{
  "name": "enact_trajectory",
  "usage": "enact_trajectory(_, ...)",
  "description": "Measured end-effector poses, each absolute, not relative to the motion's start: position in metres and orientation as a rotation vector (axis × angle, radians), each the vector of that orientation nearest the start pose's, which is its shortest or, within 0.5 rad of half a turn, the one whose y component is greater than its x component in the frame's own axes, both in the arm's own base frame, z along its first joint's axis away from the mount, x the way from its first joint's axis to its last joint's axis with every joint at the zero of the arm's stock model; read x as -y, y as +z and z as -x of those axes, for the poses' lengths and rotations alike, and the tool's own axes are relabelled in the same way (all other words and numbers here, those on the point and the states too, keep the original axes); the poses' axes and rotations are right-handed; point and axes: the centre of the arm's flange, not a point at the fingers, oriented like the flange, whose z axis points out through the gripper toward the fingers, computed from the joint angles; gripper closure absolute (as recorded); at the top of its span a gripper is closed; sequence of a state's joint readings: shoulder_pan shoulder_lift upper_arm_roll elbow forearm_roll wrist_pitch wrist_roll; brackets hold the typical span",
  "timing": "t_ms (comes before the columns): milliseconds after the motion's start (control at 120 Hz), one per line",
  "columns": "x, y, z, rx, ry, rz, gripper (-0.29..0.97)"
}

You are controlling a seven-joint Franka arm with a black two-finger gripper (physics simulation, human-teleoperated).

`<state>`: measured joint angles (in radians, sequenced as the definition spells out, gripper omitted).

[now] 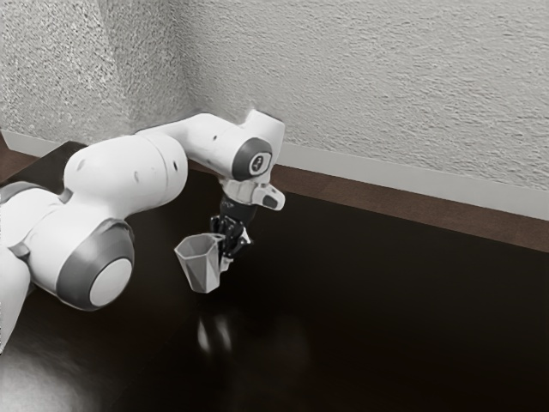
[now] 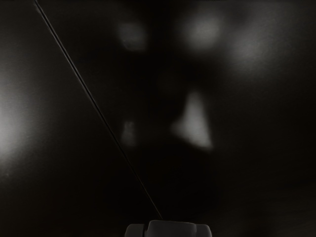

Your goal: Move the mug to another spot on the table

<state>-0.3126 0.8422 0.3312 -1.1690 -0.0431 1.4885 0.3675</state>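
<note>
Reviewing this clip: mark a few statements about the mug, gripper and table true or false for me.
1. The mug is pale grey. True.
2. The gripper hangs open, well apart from the mug. False: it is shut on the mug's side toward the exterior view's right.
3. The table is dark and glossy. True.
4. The table is white and matte, with a second mug on it. False: it is dark, and there is one mug.
</note>
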Motion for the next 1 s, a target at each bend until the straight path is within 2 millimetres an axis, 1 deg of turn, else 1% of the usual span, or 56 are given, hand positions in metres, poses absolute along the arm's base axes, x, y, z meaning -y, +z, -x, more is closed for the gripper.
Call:
enact_trajectory(92, 0.049, 0.265, -0.697, -0.552, 0.786, 2.869, 0.77)
enact_trajectory(292, 0.046, 0.248, -0.696, -0.544, 0.817, 2.875, 0.76)
enact_trajectory(367, 0.044, 0.243, -0.695, -0.539, 0.828, 2.879, 0.74)
enact_trajectory(400, 0.044, 0.242, -0.695, -0.538, 0.830, 2.881, 0.70)
enact_trajectory(542, 0.045, 0.240, -0.694, -0.535, 0.839, 2.896, 0.39)
enact_trajectory(650, 0.044, 0.240, -0.694, -0.531, 0.842, 2.904, 0.23)
enact_trajectory(733, 0.044, 0.241, -0.694, -0.529, 0.842, 2.909, 0.16)
enact_trajectory(800, 0.043, 0.245, -0.694, -0.523, 0.834, 2.917, 0.12)
enact_trajectory(1000, 0.033, 0.277, -0.695, -0.492, 0.778, 2.957, 0.04)
